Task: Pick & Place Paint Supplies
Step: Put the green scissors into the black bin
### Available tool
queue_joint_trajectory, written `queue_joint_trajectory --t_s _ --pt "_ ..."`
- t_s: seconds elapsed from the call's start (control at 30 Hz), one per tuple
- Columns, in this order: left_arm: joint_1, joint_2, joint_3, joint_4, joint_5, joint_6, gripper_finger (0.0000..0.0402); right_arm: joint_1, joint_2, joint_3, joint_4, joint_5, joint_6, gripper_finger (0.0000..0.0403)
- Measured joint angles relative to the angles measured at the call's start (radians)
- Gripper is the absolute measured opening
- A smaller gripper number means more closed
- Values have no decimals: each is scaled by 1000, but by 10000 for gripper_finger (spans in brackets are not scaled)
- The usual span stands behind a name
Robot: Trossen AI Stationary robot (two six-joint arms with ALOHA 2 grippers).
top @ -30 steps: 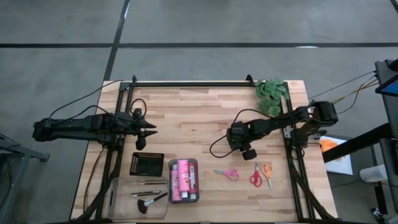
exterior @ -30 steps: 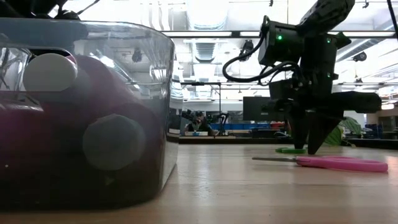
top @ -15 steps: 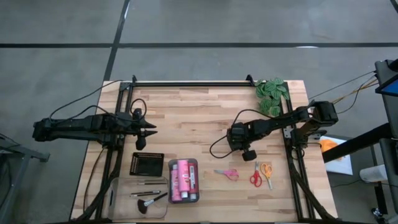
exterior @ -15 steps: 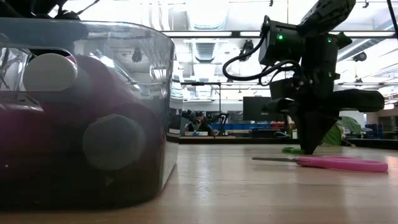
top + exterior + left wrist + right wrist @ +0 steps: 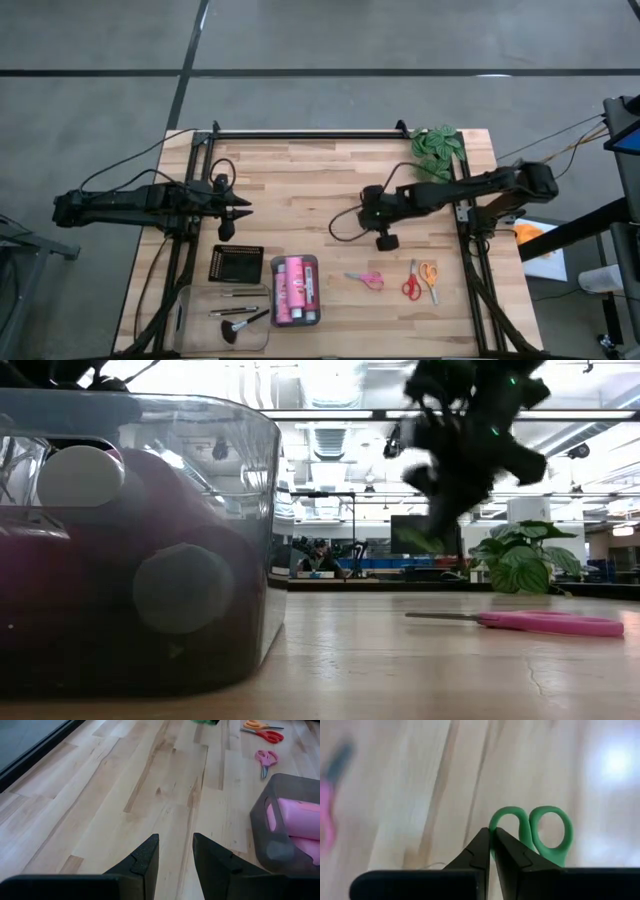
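Your right jaws are pressed together on the green scissors, pinching them by the rim of one finger loop so the loops hang out past the tips, a hold that keeps the blades tucked back under the wrist, though you cannot see the blades to confirm it. In the high view that right gripper sits over the open middle of the counter, and the low view shows it raised off the wood, which suggests a carry toward the storage end and not a fresh pick. Your left jaws stand slightly spread with nothing between them, parked at the left edge, out of the right arm's path. The pink scissors lie flat ahead of the right arm, with the red scissors and orange scissors side by side near the right edge, all laid where a straight drop can reach them. The pink bottles already lie in the grey bin, and the brushes rest in the clear tray beside the black tray.
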Motion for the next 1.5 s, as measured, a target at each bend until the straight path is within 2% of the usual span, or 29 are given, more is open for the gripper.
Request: queue_joint_trajectory --t_s 0.23,0.5,0.6,0.77,1.17,1.37,1.5 --pt "0 0 0 0 0 0 122 1 -45 15 300 -80 -24 15" --pt "0 0 0 0 0 0 122 -26 11 33 463 -241 -161 15" --pt "0 0 0 0 0 0 122 -30 47 76 477 -310 -170 15" --pt "0 3 0 0 0 0 122 -29 135 210 478 -329 -56 15" --pt "0 3 0 0 0 0 122 -30 466 565 449 -322 129 15" --pt "0 3 0 0 0 0 122 -29 583 712 362 -318 191 15" --pt "0 3 0 0 0 0 122 -29 662 802 274 -269 192 15"
